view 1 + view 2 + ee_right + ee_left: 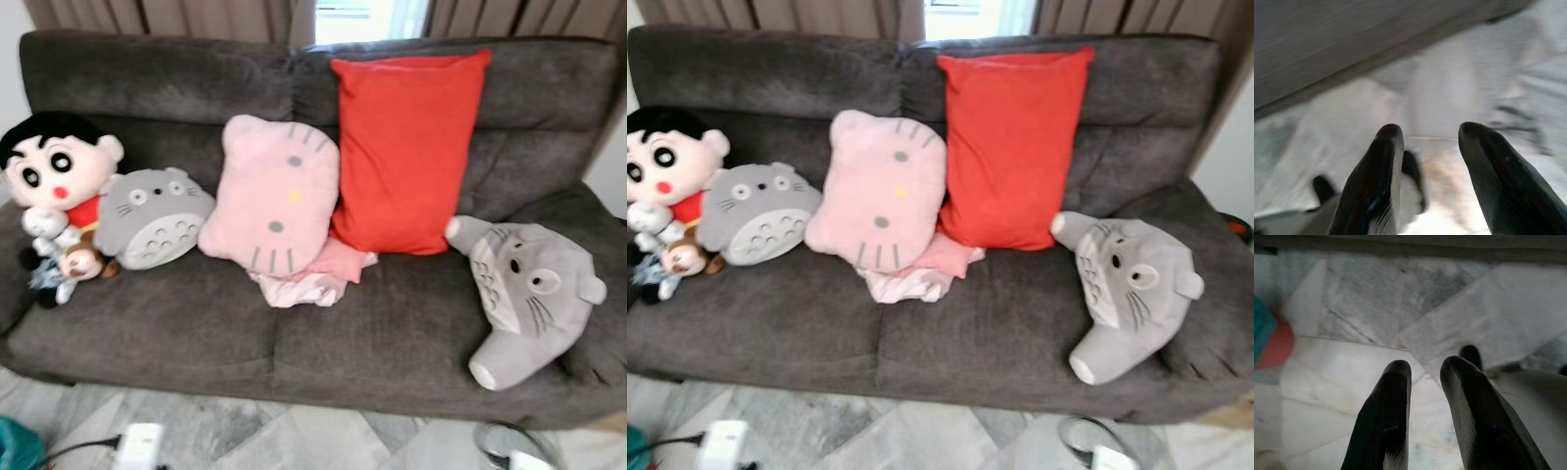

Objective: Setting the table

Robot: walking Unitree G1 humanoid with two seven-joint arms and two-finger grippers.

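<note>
No tableware or table is in sight; a dark grey sofa (313,323) stands before me. My left gripper (1427,368) hangs over pale marble floor (1352,377), open, with nothing between its fingers. My right gripper (1431,131) also hangs above the floor, open and empty, close to the sofa's base (1327,44).
On the sofa lie a red cushion (407,147), a pink cat-face cushion (274,196), a pink cloth (309,279), two grey round plush toys (152,217) (529,289) and a black-haired doll (54,176). The white parts and cables (495,446) above the floor are my own arms.
</note>
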